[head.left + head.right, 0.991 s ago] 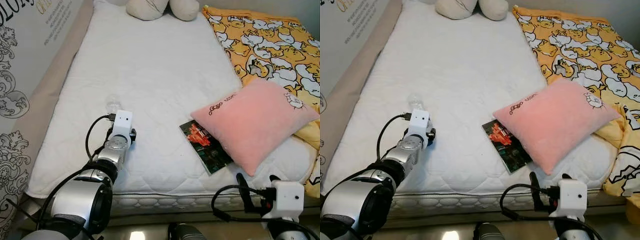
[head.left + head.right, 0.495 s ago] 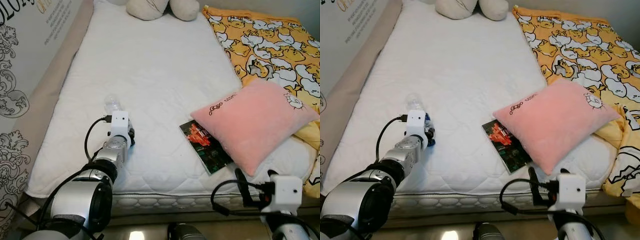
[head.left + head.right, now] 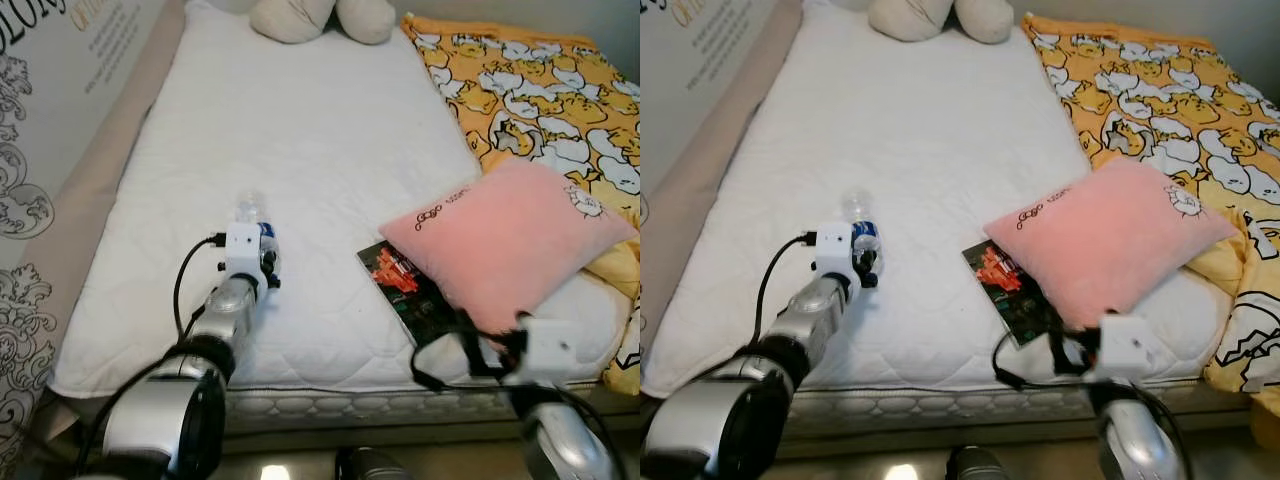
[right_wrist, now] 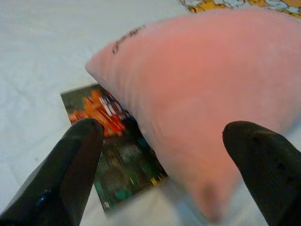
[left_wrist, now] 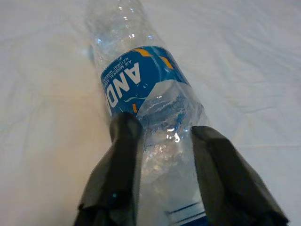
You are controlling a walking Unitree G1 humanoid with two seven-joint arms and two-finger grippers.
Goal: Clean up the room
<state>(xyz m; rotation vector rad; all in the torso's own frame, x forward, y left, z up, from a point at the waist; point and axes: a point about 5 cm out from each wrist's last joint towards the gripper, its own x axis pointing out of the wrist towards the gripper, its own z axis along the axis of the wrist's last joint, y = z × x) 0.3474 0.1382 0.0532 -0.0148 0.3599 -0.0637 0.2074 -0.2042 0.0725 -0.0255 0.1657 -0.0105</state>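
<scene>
Fingers (image 5: 123,155) of left gripper (image 5: 162,141) clamped on clear water bottle (image 5: 146,94), blue label, over the white bed (image 3: 310,130).
Right gripper (image 4: 162,155): fingers spread wide, holding nothing, facing pink pillow (image 3: 505,240), which overlaps a magazine (image 3: 405,295) near bed's front edge.

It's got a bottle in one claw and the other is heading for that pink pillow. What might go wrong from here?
The left gripper pinches the clear plastic bottle by its thin, crinkled body, so it may buckle or slip out when lifted.

The right gripper is open in front of the pink pillow, which lies partly on a magazine. Pulling the pillow might drag the magazine off the mattress edge, or the fingers might catch the magazine instead.
</scene>
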